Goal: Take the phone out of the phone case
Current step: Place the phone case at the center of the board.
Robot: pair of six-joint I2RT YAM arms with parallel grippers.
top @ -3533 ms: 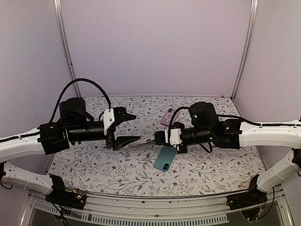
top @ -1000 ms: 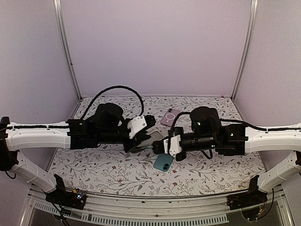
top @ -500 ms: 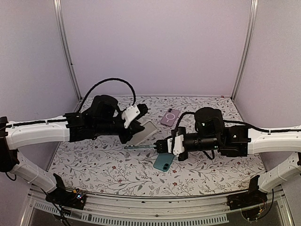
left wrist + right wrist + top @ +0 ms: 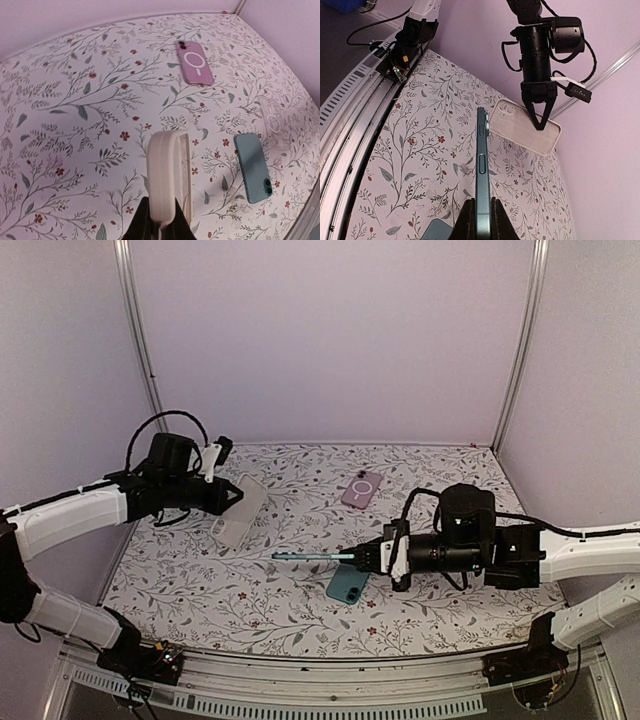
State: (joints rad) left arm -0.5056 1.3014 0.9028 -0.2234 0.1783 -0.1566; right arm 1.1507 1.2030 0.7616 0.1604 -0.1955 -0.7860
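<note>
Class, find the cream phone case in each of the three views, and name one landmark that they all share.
Top external: cream phone case left of centre.
Left wrist: case bottom centre, edge-on.
Right wrist: case right of centre, face-on.
Shared landmark: the teal phone lying flat.

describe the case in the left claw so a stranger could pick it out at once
On the left side of the floral table, the left claw is shut on one end of a tilted slab. That is the cream case, empty, with a camera cutout. It alone is cream: the pink phone and teal phone lie flat, and the right claw holds a blue phone.
</note>
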